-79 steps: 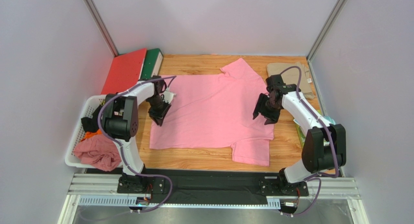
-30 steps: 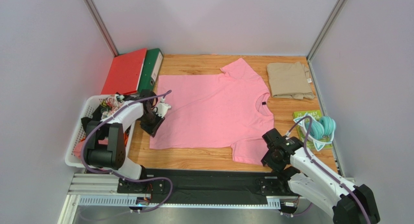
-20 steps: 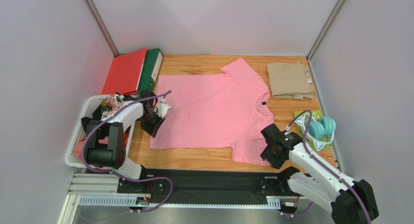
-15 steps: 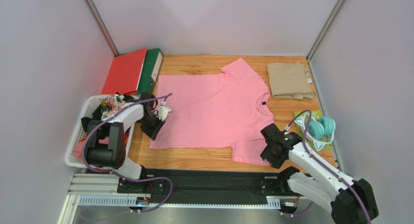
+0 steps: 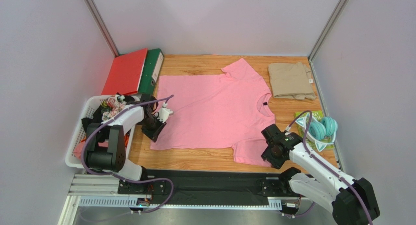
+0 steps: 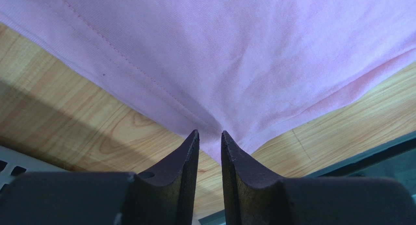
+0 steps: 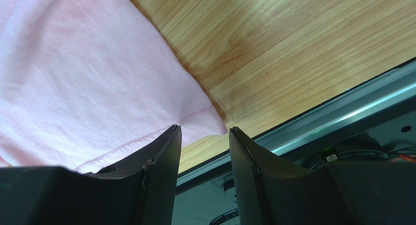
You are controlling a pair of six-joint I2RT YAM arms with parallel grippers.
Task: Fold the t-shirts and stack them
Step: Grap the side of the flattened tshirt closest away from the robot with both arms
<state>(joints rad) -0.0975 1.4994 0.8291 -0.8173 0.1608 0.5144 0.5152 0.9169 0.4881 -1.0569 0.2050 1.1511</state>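
At your far left the white basket (image 5: 72, 146) of loose clothes and the red binder (image 5: 124, 71) and green binder (image 5: 154, 64) behind it sit as before.

Your left gripper (image 5: 154, 132) has slid along the shirt's left edge toward you and now sits at the near-left corner of the pink t-shirt (image 5: 215, 110). In the left wrist view the fingers (image 6: 188, 157) stand narrow, and the hem corner of the cloth (image 6: 234, 54) runs down between them. Creases draw in to the tips, but the corner is not yet pinched (image 6: 209, 133).

The pink shirt itself lies flat on the wooden table (image 5: 195, 159), spread as it was, with its dark neck label (image 5: 264, 103) to the right.

Your right gripper (image 5: 271, 157) shows the biggest change. It was up at the collar side of the shirt, and it is now low over the near-right sleeve. From its wrist camera the jaws stand partly apart (image 7: 204, 128), straddling the sleeve's hem corner (image 7: 73, 74). The cloth there lies flat on the wood, not gathered or lifted.

With that arm gone from the back, you can see the whole folded khaki t-shirt (image 5: 290, 80) at the far right corner. The teal headphones (image 5: 323, 127) lie just right of the right arm.
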